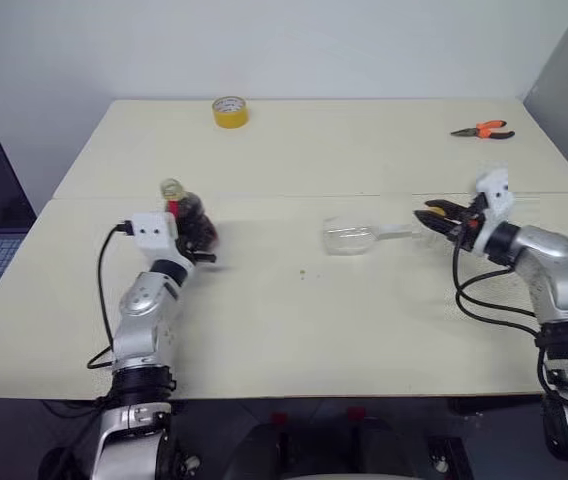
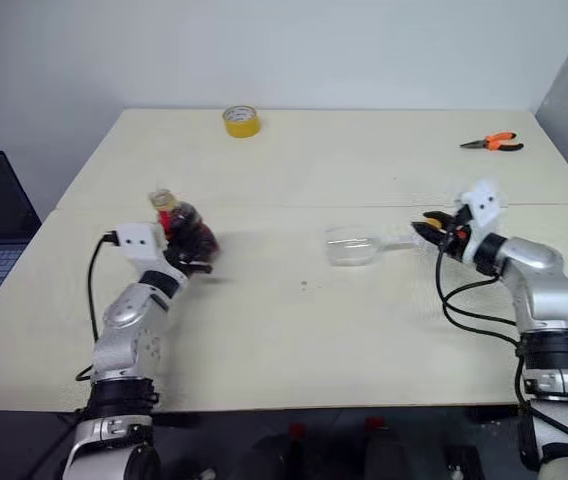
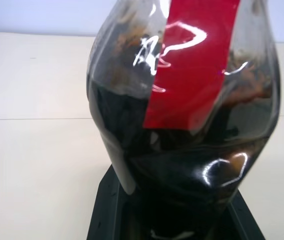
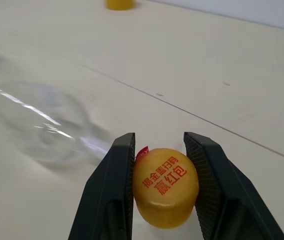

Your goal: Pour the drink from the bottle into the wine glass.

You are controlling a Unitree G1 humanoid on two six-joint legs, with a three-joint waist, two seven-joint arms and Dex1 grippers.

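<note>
The left gripper (image 1: 196, 243) is clamped on the soft cola bottle (image 1: 188, 218) at the table's left (squeeze low, gently), the right gripper (image 4: 158, 186) pinches its yellow cap (image 4: 165, 186), and the fragile wine glass (image 1: 349, 238) lies toppled mid-table.

One bottle (image 1: 192, 215), one wine glass (image 1: 349, 238), one yellow cap (image 4: 165, 186), one tape roll (image 1: 229, 111), one pliers (image 1: 482, 130)
</note>
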